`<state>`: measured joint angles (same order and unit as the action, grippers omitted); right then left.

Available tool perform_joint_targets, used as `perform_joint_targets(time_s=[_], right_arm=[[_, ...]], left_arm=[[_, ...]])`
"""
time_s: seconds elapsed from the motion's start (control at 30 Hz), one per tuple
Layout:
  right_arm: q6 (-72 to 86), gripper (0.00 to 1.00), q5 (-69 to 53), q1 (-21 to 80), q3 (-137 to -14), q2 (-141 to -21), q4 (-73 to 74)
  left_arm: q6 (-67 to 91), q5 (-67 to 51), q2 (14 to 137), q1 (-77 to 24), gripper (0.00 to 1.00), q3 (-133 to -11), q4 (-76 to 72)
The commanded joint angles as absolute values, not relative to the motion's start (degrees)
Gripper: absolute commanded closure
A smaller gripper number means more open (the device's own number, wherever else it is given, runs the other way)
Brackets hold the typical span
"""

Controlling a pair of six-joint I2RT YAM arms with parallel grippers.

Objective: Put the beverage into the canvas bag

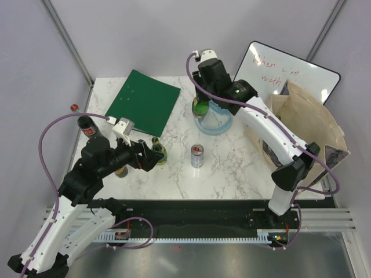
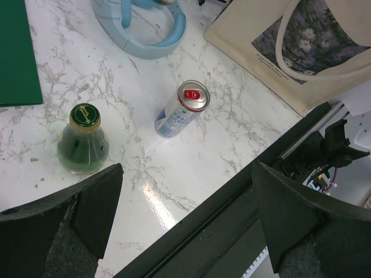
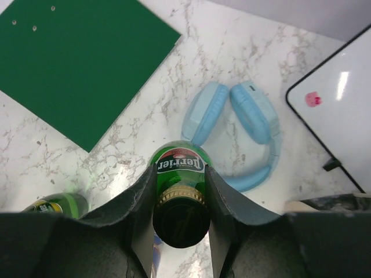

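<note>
Farthest left, the left pincer (image 2: 185,211) hangs with its fingers spread wide and nothing between them, over the marble surface (image 2: 191,168). It is near a small green bottle (image 2: 83,139) with a dark green cap, and a silver can (image 2: 182,109) is a little further right. Toward the back, the right pincer (image 3: 179,185) is clamped on the neck of the green Perrier bottle (image 3: 179,165), the beverage, just beside light-blue headphones (image 3: 255,121). At the right edge the tan canvas bag (image 1: 307,121) sits apart from that bottle, in front of a white board (image 1: 278,69).
</note>
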<state>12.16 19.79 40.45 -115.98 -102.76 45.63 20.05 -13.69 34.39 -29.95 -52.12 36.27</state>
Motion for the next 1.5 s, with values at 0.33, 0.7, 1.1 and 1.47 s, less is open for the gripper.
perform_joint_targets(time_s=[0.33,0.7,1.1,1.47], right_arm=[[7.8,1.0,24.5,22.9,-125.0,-83.9,53.0],[3.0,1.0,31.2,18.8,-135.9,-84.4,56.7],[4.9,1.0,38.5,15.8,-123.8,-77.6,56.9],[6.1,1.0,37.4,10.5,-103.4,-72.1,49.5]], left_arm=[[19.4,-16.2,35.4,-29.8,0.01,-52.7,32.7],[19.5,-17.1,35.9,-29.8,0.01,-52.6,31.9],[20.0,-18.2,36.2,-29.7,0.01,-52.0,31.6],[20.3,-18.9,35.6,-29.8,0.01,-52.6,31.6]])
